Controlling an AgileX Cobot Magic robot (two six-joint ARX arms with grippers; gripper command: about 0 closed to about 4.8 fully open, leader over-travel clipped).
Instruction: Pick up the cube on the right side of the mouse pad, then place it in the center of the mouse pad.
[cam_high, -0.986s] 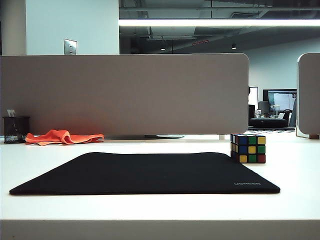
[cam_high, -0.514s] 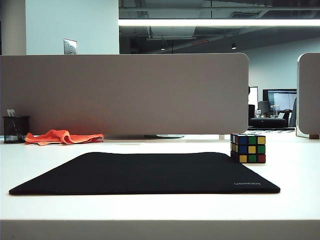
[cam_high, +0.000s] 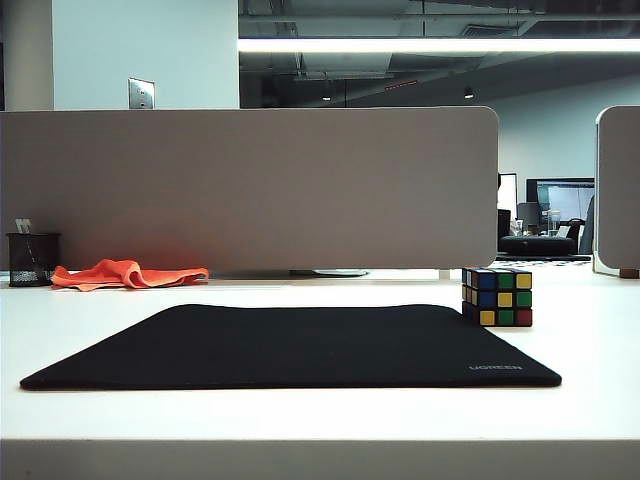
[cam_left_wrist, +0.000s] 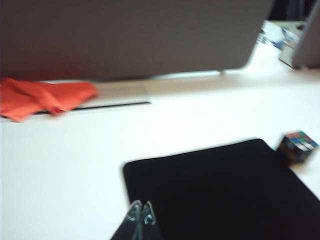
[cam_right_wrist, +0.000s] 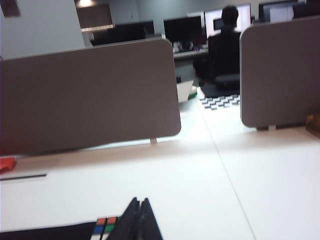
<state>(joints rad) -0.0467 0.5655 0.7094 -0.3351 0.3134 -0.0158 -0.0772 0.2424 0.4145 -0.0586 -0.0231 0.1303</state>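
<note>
I see the cube (cam_high: 496, 297) untouched on the table (cam_high: 590, 340) at the mouse pad's (cam_high: 300, 345) far right corner, just ahead of my right gripper (cam_right_wrist: 139, 212), fingers together, so nearer than the left gripper (cam_left_wrist: 140, 212), likewise pinched together over the pad's near-left.

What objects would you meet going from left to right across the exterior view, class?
Black pen holder → orange cloth → mouse pad → cube. Neither gripper appears in this view.

One cube (cam_high: 497, 297), one mouse pad (cam_high: 300, 345)
</note>
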